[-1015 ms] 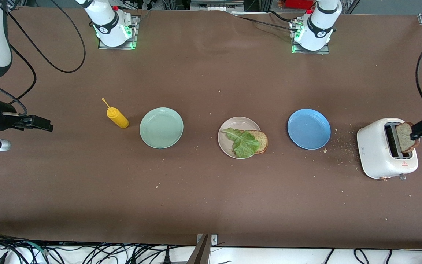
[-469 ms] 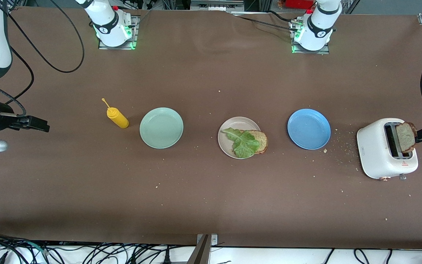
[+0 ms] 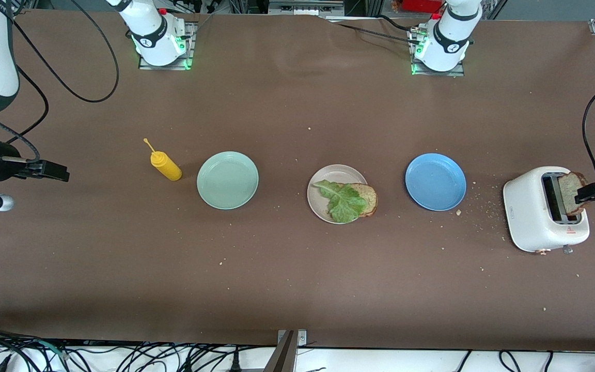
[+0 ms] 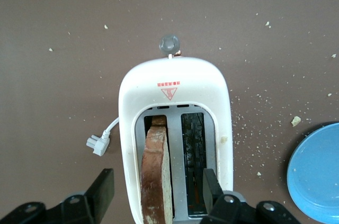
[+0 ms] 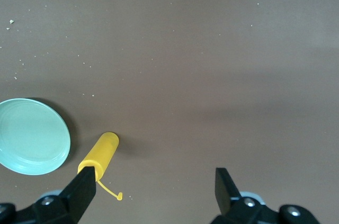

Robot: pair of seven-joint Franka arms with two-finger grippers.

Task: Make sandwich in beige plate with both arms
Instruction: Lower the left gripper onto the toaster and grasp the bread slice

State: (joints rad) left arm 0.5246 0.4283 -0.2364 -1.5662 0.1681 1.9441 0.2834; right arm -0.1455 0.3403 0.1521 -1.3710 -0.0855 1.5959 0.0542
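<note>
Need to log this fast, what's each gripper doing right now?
Left gripper: open, fingers either side of the bread standing in the toaster, not gripping it.
Right gripper: open, empty, over the table near the mustard bottle.

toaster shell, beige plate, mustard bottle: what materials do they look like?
Toaster: looks like glossy white moulded plastic, with rounded corners and soft highlights; the slot frames look like metal.
Beige plate: matte, even colour, thick raised rim; probably melamine or plastic, though glazed ceramic is possible.
Mustard bottle: opaque yellow, dull sheen, thin nozzle; likely soft squeeze plastic.
</note>
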